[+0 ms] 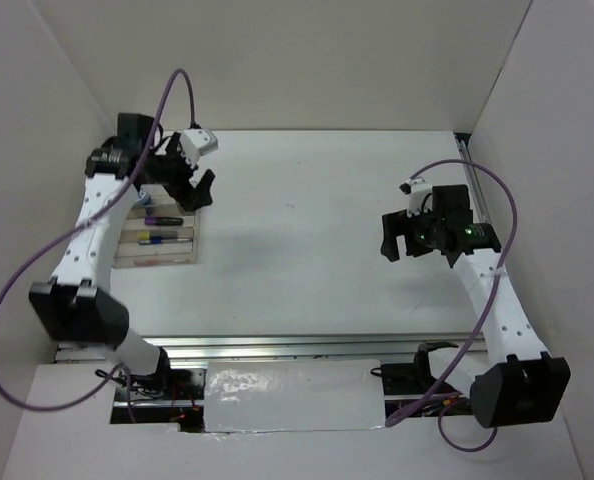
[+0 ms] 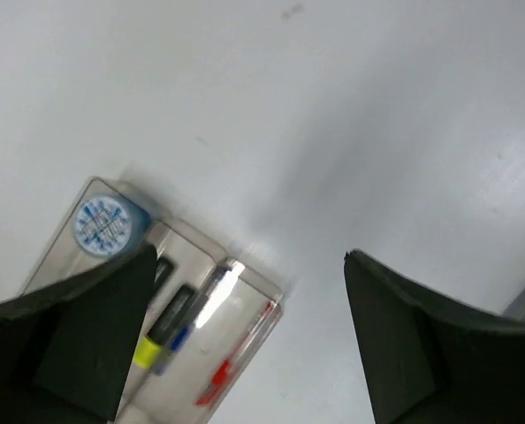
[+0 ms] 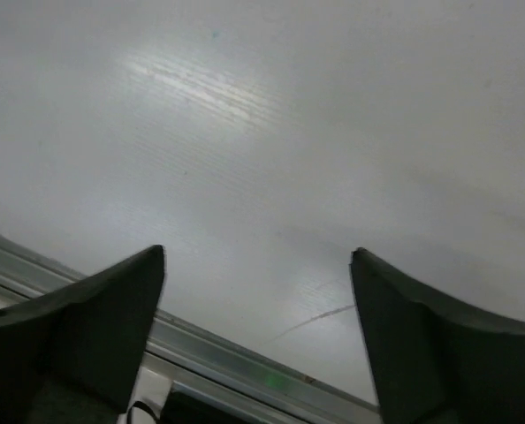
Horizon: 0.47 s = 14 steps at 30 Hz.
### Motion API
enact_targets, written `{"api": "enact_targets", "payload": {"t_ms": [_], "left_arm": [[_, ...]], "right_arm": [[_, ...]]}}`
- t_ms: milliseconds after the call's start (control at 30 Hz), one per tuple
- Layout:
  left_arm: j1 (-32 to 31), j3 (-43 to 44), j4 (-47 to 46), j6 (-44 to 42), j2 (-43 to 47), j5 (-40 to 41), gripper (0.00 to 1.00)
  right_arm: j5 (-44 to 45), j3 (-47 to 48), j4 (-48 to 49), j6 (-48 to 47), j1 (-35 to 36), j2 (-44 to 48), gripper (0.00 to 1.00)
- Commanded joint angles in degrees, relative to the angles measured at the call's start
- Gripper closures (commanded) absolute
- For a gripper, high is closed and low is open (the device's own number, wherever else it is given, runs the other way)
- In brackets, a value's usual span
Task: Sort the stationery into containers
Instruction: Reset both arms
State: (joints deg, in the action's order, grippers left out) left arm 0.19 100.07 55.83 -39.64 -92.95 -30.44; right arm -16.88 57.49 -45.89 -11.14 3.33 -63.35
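Note:
The clear divided tray (image 1: pixel 180 257) sits at the table's left side. In it I see a purple highlighter (image 1: pixel 164 219) and a yellow highlighter (image 1: pixel 157 238). In the left wrist view the tray (image 2: pixel 264 284) holds a blue roll with a white patterned top (image 2: pixel 109 223), a yellow highlighter (image 2: pixel 149 347), a blue pen (image 2: pixel 192 318) and a red pen (image 2: pixel 232 360). My left gripper (image 1: pixel 195 192) (image 2: pixel 250 254) is open and empty, above the tray's far end. My right gripper (image 1: pixel 389 240) (image 3: pixel 258 253) is open and empty over bare table at the right. The second roll is not visible.
White walls enclose the table on the left, back and right. An aluminium rail (image 1: pixel 277 345) runs along the near edge and shows in the right wrist view (image 3: pixel 245 362). A silvery sheet (image 1: pixel 292 395) lies in front of the rail between the arm bases.

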Motion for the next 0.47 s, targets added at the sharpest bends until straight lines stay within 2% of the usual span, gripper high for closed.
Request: {"api": "enact_targets", "payload": {"t_ms": [0, 67, 167, 267, 367, 433], "left_arm": [[-4.7, -15.6, -17.2, 24.1, 11.3, 6.2, 0.01], [-5.5, -23.8, -20.2, 27.7, 17.2, 8.5, 0.01], [-5.3, -30.4, -24.6, 32.1, 23.0, 11.6, 0.01], [-5.5, -38.9, -27.4, 33.0, 32.5, 15.7, 0.01], [-6.1, -43.2, -27.9, 31.6, 37.7, 19.3, 0.01], [-6.2, -44.2, -27.3, 31.6, 39.5, 21.8, 0.01]], "right_arm": [[3.3, 3.2, 3.1, 1.4, -1.2, 5.3, 0.00], [5.8, 2.1, 5.0, 1.7, -1.7, 8.5, 0.00], [8.6, -0.7, 7.6, 2.6, -2.6, 12.7, 0.00], [10.8, -4.3, 8.4, 3.0, -2.9, 15.4, 0.00], [12.6, -8.3, 9.2, 2.1, -2.8, 17.9, 0.00], [12.8, -10.1, 9.6, 1.7, -5.2, 19.7, 0.00]]}}
